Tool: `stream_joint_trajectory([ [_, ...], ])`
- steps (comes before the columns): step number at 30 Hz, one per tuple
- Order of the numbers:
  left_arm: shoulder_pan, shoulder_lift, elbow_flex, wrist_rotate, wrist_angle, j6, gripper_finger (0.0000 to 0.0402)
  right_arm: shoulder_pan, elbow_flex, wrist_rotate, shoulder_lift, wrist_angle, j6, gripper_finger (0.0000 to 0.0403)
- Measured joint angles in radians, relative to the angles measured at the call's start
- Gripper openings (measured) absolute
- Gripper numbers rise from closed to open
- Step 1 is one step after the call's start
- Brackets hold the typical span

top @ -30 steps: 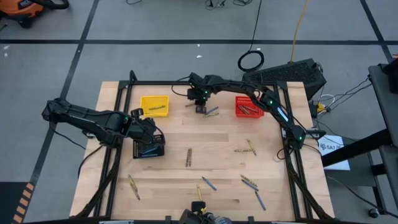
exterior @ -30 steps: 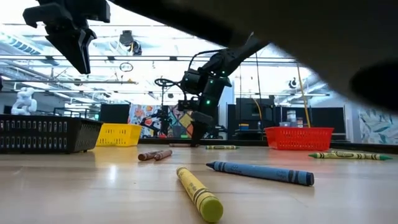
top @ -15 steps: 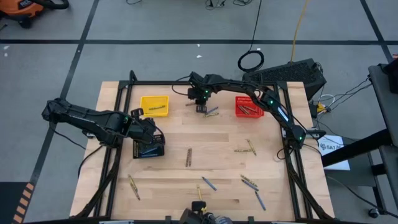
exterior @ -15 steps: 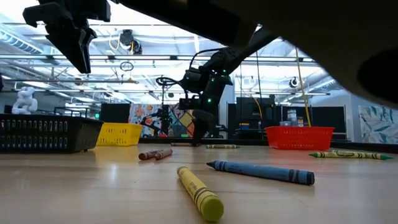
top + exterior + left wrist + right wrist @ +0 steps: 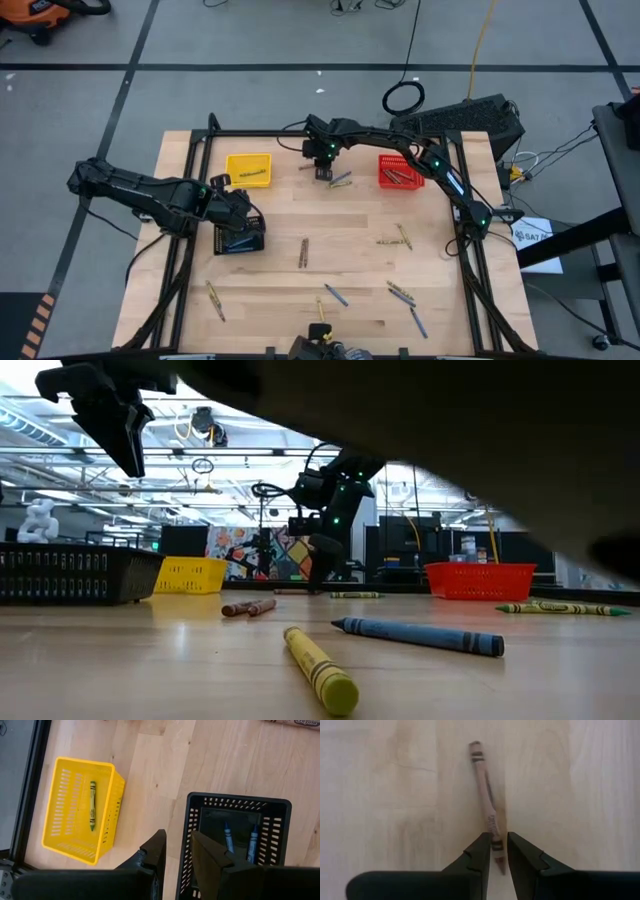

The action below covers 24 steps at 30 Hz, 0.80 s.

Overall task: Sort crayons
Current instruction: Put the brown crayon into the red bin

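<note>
My right gripper (image 5: 322, 174) reaches down to the far middle of the table and is shut on a tan-brown crayon (image 5: 485, 795) that lies flat on the wood. Two more crayons (image 5: 340, 181) lie just beside it. My left gripper (image 5: 177, 852) hangs open and empty above the far wall of the black basket (image 5: 235, 815), which holds two blue crayons (image 5: 227, 836). The yellow basket (image 5: 75, 810) beside it holds one green crayon (image 5: 92, 805). The red basket (image 5: 398, 172) at the far right holds several crayons. My right gripper has the crayon's pointed end (image 5: 496, 842) between its two fingers, which come steeply from above and lie along either side of it. The rest of the crayon runs away from the fingers, flat on the table.
Loose crayons are scattered over the near half of the table: a brown pair (image 5: 304, 252), yellow-green ones (image 5: 400, 237), blue ones (image 5: 335, 296) and a yellow one (image 5: 215, 300). A dark blurred shape fills the upper right of the low view.
</note>
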Motion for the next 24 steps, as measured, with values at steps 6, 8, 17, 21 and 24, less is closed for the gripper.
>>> stream_joint_trajectory([
  [6,0.000,0.000,0.000,0.000,0.000,-0.001,0.0085,0.017,0.004,0.074,0.014,0.007,-0.034,0.0058],
  [8,0.000,0.000,0.000,0.000,0.001,-0.002,0.0085,0.016,0.004,0.064,0.015,0.007,-0.032,0.0058],
  [17,0.000,0.000,0.000,0.001,0.000,-0.002,0.0085,0.015,0.004,0.063,0.016,0.006,-0.037,0.0058],
  [21,0.000,0.000,0.000,0.001,0.000,-0.001,0.0085,0.015,0.004,0.062,0.017,0.006,-0.037,0.0058],
  [24,0.000,0.000,0.000,0.001,0.000,0.002,0.0085,0.015,0.004,0.054,0.017,0.007,-0.039,0.0058],
])
